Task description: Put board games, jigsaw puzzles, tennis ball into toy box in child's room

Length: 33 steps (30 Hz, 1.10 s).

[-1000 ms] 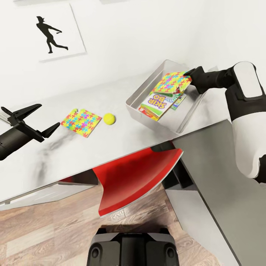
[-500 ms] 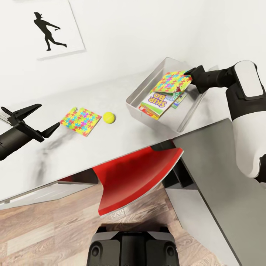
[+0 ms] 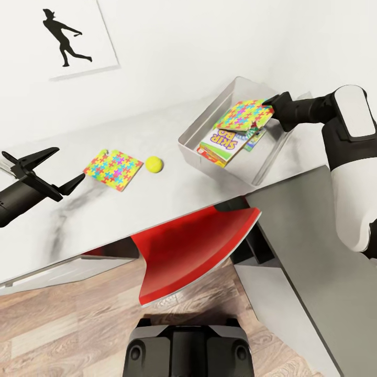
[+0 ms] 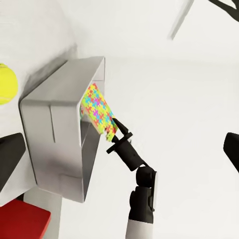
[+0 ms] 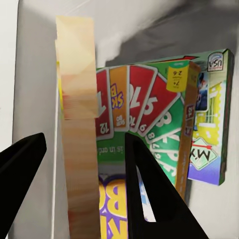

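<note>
My right gripper (image 3: 271, 104) is shut on one jigsaw puzzle (image 3: 243, 114), holding it tilted over the far side of the grey toy box (image 3: 195, 142). In the right wrist view this puzzle (image 5: 77, 149) stands edge-on between the black fingers (image 5: 149, 194). Under it in the box lie the Skip-Bo board game (image 3: 225, 142) and another printed game box (image 5: 209, 129). The second jigsaw puzzle (image 3: 113, 168) lies flat on the pale marbled table (image 3: 173, 193), with the tennis ball (image 3: 153, 164) just right of it. My left gripper (image 3: 44, 170) hangs open over the table's left part, holding nothing.
A red chair (image 3: 193, 251) is tucked under the table's front edge. The dark grey table section (image 3: 314, 251) runs along the right. A baseball-player poster (image 3: 68, 39) hangs on the white wall behind. My base (image 3: 188, 351) stands on the wood floor.
The whole view has shifted a little, so the camera moved. My right gripper still holds the puzzle over the box in almost the same pose. The left arm has not moved.
</note>
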Available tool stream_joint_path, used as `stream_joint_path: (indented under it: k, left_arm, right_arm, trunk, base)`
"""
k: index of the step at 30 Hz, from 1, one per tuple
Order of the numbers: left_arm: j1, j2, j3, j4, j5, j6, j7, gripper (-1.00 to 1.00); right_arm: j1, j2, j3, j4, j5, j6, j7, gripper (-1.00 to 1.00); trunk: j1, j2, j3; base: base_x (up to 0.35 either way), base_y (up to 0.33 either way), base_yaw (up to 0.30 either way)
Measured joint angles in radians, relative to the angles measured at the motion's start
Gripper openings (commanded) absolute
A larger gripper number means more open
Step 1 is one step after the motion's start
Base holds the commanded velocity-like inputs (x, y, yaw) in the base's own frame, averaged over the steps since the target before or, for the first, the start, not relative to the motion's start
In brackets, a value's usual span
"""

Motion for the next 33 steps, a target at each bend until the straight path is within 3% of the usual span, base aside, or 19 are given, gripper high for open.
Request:
stream_joint_path:
  k: [12,21,33]
  left_arm:
    - [-0.001,0.000,0.000,0.000,0.000,0.000,0.000,1.00]
    - [-0.001,0.000,0.001,0.000,0.000,0.000,0.000,1.00]
    - [-0.001,0.000,0.001,0.000,0.000,0.000,-0.001,1.00]
  right_arm:
    - [-0.001,0.002,0.000,0.000,-0.001,-0.026,0.006,-1.00]
    - [0.000,0.004,0.003,0.004,0.002,-0.051,0.066,-1.00]
    - [0.001,0.004,0.004,0.006,0.004,-0.053,0.074,-1.00]
  trunk:
    - [0.000,0.000,0.000]
    - [0.000,0.000,-0.001]
    - [0.000,0.000,-0.001]
  base:
    - [0.000,0.000,0.000]
    - [0.000,0.000,0.000]
    - [0.000,0.000,0.000]
